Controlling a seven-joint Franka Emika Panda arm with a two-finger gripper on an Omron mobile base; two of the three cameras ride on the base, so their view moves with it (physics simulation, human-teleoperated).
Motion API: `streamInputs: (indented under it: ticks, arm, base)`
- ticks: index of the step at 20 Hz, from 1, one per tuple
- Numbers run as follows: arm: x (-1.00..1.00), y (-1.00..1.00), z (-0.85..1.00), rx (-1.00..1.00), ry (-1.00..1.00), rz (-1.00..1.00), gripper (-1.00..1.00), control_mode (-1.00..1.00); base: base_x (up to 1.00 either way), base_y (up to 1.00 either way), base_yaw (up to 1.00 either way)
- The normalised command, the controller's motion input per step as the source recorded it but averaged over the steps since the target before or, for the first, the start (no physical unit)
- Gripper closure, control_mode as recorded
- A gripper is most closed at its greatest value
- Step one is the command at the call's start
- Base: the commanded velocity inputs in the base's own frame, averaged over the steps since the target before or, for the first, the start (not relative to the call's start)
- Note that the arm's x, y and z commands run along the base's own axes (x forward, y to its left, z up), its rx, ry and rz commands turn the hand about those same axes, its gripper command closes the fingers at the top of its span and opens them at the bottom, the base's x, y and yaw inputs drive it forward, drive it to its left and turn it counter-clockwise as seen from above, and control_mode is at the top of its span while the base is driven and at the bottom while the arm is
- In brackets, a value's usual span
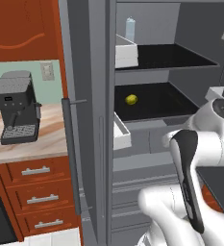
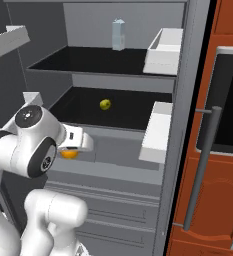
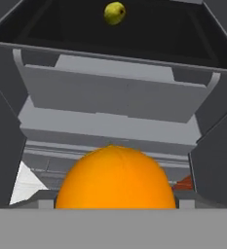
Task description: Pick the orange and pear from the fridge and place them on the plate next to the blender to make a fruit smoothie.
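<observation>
You've got the orange (image 3: 115, 178) pinched in the gripper (image 2: 70, 150), just outside the open fridge (image 2: 183, 75); pear (image 2: 105, 104) sits on its lower black shelf.

One orange (image 3: 115, 177), one pear (image 1: 131, 99), one bottle (image 2: 118, 34), one coffee machine (image 1: 15, 106)

pear (image 1: 131, 99): on the middle fridge (image 1: 92, 120) shelf
orange (image 2: 68, 153): before that shelf, lower
coffee machine (image 1: 15, 106): on the surface (image 1: 46, 139), left of fridge
</observation>
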Motion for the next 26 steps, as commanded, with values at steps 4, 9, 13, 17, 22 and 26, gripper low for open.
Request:
streamInputs:
  ticks: [4, 9, 13, 17, 22, 26]
  arm:
    - [-0.09, 0.0, 0.0, 0.0, 0.0, 0.0, 1.0, 1.0]
    - [0.0, 0.0, 0.0, 0.0, 0.0, 0.0, 1.0, 1.0]
    - [0.0, 0.0, 0.0, 0.0, 0.0, 0.0, 1.0, 1.0]
    - [0.0, 0.0, 0.0, 0.0, 0.0, 0.0, 1.0, 1.0]
    - [0.0, 0.0, 0.0, 0.0, 0.0, 0.0, 1.0, 1.0]
    - [0.0, 0.0, 0.0, 0.0, 0.0, 0.0, 1.0, 1.0]
  base:
    - [-0.37, -0.03, 0.0]
    - [-1.0, -0.25, 0.23]
    - [-1.0, -0.02, 0.55]
    - [-0.82, 0.0, 0.89]
    - [-0.19, 0.0, 1.0]
    - [0.09, 0.0, 1.0]
